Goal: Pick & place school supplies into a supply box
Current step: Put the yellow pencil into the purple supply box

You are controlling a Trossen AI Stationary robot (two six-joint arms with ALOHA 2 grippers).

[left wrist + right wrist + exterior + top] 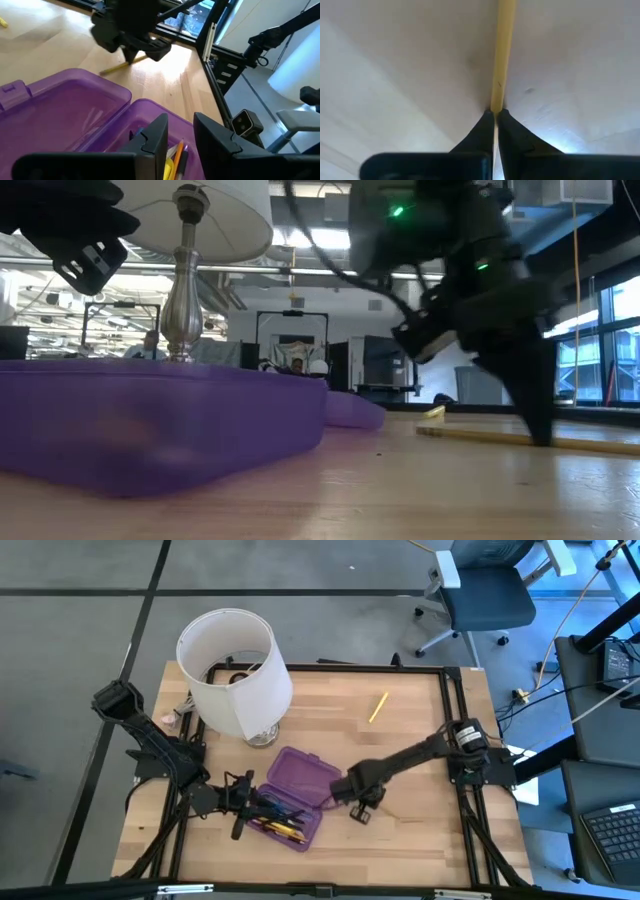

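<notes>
The supply box (pixel 300 790) is a purple translucent case lying open on the wooden table. Its tray (pixel 165 125) holds yellow pencils and dark pens (pixel 280 827). My left gripper (pixel 181 145) hovers open over that tray with nothing between its fingers. Just right of the box, my right gripper (pixel 362 808) points steeply down, shut on a yellow pencil (pixel 502 50) that lies on the table. The same pencil shows in the low view (pixel 480 436). A thicker yellow marker (pixel 378 707) lies flat farther back. My right gripper pinches the yellow pencil's shaft (pixel 496 100) between its two fingertips. The fingers come from above, pointing steeply down, and stand across the pencil. The pencil lies level on the table (pixel 500 438) and reaches out on both sides of the fingers.
A lamp with a big white shade (pixel 235 670) and metal stem (pixel 182 290) stands at the back left, close behind the box. A black frame rail (pixel 455 730) borders the table. Bare wood lies right of and in front of my right gripper.
</notes>
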